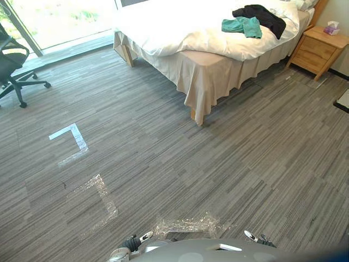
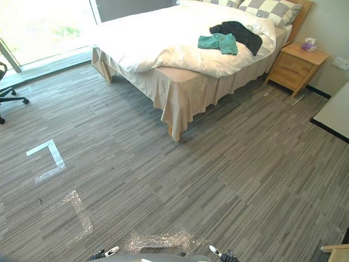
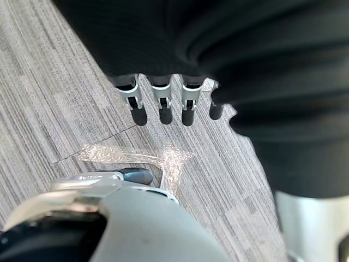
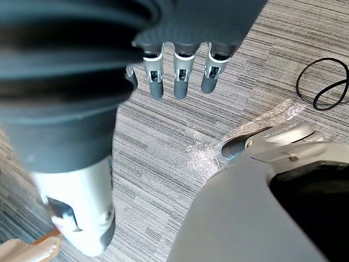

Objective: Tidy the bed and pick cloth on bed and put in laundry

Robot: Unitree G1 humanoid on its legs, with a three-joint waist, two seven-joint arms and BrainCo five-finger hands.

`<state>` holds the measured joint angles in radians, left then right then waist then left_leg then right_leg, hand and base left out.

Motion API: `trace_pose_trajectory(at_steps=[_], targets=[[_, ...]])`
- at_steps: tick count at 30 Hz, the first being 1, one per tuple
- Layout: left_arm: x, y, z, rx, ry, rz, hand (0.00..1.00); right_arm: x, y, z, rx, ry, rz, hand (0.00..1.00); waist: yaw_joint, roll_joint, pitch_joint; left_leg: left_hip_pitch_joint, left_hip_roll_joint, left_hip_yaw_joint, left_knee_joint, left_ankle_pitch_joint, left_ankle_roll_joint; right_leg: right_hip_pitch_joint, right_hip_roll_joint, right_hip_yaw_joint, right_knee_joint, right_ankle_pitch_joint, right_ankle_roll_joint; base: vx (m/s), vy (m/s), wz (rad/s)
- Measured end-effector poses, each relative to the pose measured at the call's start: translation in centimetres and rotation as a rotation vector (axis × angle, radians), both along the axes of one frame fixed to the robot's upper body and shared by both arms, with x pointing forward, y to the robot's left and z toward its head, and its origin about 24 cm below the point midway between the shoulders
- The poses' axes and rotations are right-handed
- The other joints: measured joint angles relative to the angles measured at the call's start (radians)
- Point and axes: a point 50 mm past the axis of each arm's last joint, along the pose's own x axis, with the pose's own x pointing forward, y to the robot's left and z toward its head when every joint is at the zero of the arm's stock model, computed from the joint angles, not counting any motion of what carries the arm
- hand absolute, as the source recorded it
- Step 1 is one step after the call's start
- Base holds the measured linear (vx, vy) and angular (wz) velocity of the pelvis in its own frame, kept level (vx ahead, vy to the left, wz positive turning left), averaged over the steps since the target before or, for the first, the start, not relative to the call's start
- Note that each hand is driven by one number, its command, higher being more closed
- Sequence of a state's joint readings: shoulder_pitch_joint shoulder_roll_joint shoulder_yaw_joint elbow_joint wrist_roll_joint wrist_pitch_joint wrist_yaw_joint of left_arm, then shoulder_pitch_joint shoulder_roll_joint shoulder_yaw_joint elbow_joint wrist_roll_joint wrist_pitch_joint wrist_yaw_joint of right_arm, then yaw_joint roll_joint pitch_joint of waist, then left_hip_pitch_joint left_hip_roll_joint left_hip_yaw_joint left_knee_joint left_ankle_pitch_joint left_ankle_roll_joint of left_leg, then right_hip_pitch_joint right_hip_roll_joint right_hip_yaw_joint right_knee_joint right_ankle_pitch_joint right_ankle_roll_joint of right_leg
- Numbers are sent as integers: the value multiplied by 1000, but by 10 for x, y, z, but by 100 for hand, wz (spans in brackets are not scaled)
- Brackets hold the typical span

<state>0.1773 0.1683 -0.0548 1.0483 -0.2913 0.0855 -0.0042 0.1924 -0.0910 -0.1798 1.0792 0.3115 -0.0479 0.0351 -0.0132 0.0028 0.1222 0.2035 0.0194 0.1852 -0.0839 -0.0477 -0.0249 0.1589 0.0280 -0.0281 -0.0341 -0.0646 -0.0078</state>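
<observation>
Green cloth [image 1: 244, 25] touches black cloth [image 1: 264, 17] on the bed [image 1: 174, 27]; left robot hand [image 3: 162, 106] and right robot hand [image 4: 181, 82] hang slack-fingered.

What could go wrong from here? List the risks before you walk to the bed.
1. The green cloth and black cloth lie touching on the white duvet: one grab could snag the duvet too.
2. They sit at the end beside the nightstand, so approaching that side risks bumping it.

A green cloth [image 1: 243, 25] lies touching a black cloth [image 1: 263, 16] on the white bed [image 1: 174, 33], with a nightstand [image 1: 320, 50] beside it and a chair [image 1: 12, 61] well apart on the carpet [image 1: 218, 164].
</observation>
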Motion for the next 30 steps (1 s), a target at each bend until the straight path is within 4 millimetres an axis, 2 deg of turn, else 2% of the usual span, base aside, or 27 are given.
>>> trace_pose_trajectory(at_steps=[2, 3, 4, 5, 6, 7, 8, 9, 11, 12, 13, 14, 15, 16, 18, 19, 20, 21, 22, 23, 24, 25, 26, 27, 28, 29, 30], targets=[[4, 0, 0, -4, -3, -14, 0, 3, 0, 1, 0, -11, -9, 0, -3, 1, 13, -10, 3, 7, 10, -5, -1, -29, 2, 6, 42, -13, -6, -51, -38, -19], [9, -1, 1, -11, -13, -19, 0, 8, 0, 2, 1, -33, -19, 0, -1, 3, 34, -15, 8, 28, 28, -15, 4, -69, 1, 14, 121, -51, 4, -63, -26, -26], [12, -1, 1, -12, -20, -23, 0, 12, -1, 3, 0, -43, -21, 0, -1, 3, 51, -14, 9, 36, 38, -20, 8, -92, -2, 13, 172, -83, 27, -68, -23, -32], [14, 1, 2, -9, -24, -27, 0, 17, 0, 4, 0, -54, -25, 0, -3, -3, 73, -15, 6, 55, 57, -31, 17, -139, -20, -3, 278, -146, 76, -74, -29, -26], [15, 2, 2, -6, -25, -30, 0, 18, 0, 4, 2, -58, -34, 0, -5, -6, 82, -15, 5, 64, 66, -34, 20, -158, -35, -27, 325, -176, 87, -79, -28, -39], [18, 4, 3, 2, -29, -50, 0, 18, 0, 4, 6, -61, -60, 0, -6, -17, 91, -13, -2, 87, 80, -45, 24, -197, -79, -95, 408, -218, 108, -56, -35, -51], [17, 6, 3, 9, -26, -55, 0, 18, 2, 3, 16, -63, -91, 0, -8, -25, 96, -12, -1, 111, 101, -60, 18, -220, -109, -169, 448, -228, 90, -15, -31, -57], [17, 7, 3, 11, -24, -57, 0, 18, 3, 3, 21, -66, -105, 0, -9, -32, 97, -10, 1, 122, 113, -69, 12, -220, -115, -186, 452, -228, 74, 35, -61, -55], [14, 6, 2, 12, -12, -68, 0, 22, 5, 3, 37, -81, -135, 0, -28, -21, 105, -11, 35, 161, 137, -88, -12, -216, -80, -194, 423, -196, 37, 62, -107, -59], [18, 2, 2, 5, -15, -68, 0, 23, 2, 4, 32, -85, -139, 0, -28, -6, 114, -4, 60, 182, 138, -94, -21, -223, -63, -203, 432, -178, 68, 36, -149, -77], [27, -3, 2, -6, -34, -71, 0, 25, -3, 5, 26, -96, -156, 0, -24, 21, 142, 10, 97, 207, 139, -115, -18, -271, -57, -232, 517, -154, 122, 4, -125, -87], [30, -6, 2, -13, -35, -71, 0, 28, -9, 7, 21, -107, -189, 0, -31, 47, 166, 25, 137, 231, 145, -129, -34, -327, -57, -253, 541, -201, 34, -21, -67, -76], [31, -6, 2, -13, -38, -72, 0, 28, -9, 7, 25, -110, -201, 0, -34, 51, 173, 31, 152, 242, 150, -136, -45, -358, -69, -252, 532, -200, 36, 78, -91, -68], [31, -3, 2, -6, -39, -73, 0, 28, -7, 6, 35, -111, -216, 0, -40, 44, 178, 42, 171, 258, 159, -153, -71, -425, -104, -237, 504, -174, 65, 142, -121, -50], [30, 9, 4, 23, -35, -74, 0, 12, 4, 2, 60, -72, -232, 0, -48, -6, 185, 86, 173, 281, 171, -178, -113, -494, -199, -221, 432, -84, 93, 255, -252, -33], [29, 12, 5, 30, -32, -73, 0, 2, 9, 0, 69, -46, -242, 0, -48, -21, 185, 111, 176, 285, 183, -197, -141, -501, -231, -216, 387, -46, 91, 328, -314, -11], [29, 13, 5, 31, -32, -73, 0, -3, 10, -1, 69, -33, -245, 0, -50, -23, 185, 124, 184, 286, 193, -211, -154, -501, -243, -216, 374, -21, 86, 534, -428, -9], [32, 6, 4, 13, -41, -72, 0, -7, 6, -1, 50, -22, -229, 0, -65, 8, 172, 138, 229, 289, 216, -255, -158, -550, -238, -236, 500, 48, 40, 487, -359, -3], [35, 3, 4, 4, -48, -73, 0, -4, 0, 1, 24, -27, -202, 0, -82, 14, 153, 135, 241, 285, 216, -283, -92, -604, -238, -236, 605, -11, 8, 620, -419, 2], [37, -1, 4, -5, -57, -69, 0, -1, -4, 2, 1, -33, -184, 0, -89, 34, 140, 132, 254, 270, 225, -293, -9, -629, -230, -248, 676, -89, -14, 453, -259, -3], [46, -7, 5, -20, -92, -60, 0, 6, -9, 4, -24, -49, -155, 0, -91, 57, 130, 113, 287, 233, 302, -220, -18, -638, -205, -255, 716, -151, -52, 588, -359, -18], [49, -10, 6, -24, -112, -50, 0, 10, -13, 5, -39, -64, -150, 0, -87, 62, 125, 89, 301, 209, 362, -175, -24, -633, -196, -257, 720, -168, -68, 596, -381, -37], [56, -19, 6, -45, -148, -28, 0, 23, -19, 9, -65, -113, -125, 0, -83, 68, 122, 28, 330, 161, 516, -108, -28, -596, -173, -260, 699, -189, -96, 708, -465, -34], [62, -30, 7, -73, -180, 0, 0, 33, -21, 12, -77, -151, -81, 0, -87, 75, 121, -62, 347, 88, 723, -126, -57, -521, -126, -260, 630, -199, -104, 590, -363, -18], [65, -34, 7, -80, -193, 5, 0, 36, -21, 13, -77, -164, -71, 0, -87, 80, 119, -107, 343, 41, 817, -147, -68, -478, -104, -266, 584, -197, -108, 578, -293, -6], [72, -35, 11, -78, -240, 21, 0, 41, -20, 14, -76, -183, -48, 0, -78, 72, 121, -183, 300, -24, 947, -191, -79, -372, -69, -269, 484, -183, -119, 517, -211, -10], [78, -33, 14, -75, -281, 32, 0, 44, -18, 14, -69, -191, -33, 0, -65, 62, 122, -247, 242, -42, 986, -226, -77, -283, -52, -268, 404, -166, -119, 501, -179, -20]])
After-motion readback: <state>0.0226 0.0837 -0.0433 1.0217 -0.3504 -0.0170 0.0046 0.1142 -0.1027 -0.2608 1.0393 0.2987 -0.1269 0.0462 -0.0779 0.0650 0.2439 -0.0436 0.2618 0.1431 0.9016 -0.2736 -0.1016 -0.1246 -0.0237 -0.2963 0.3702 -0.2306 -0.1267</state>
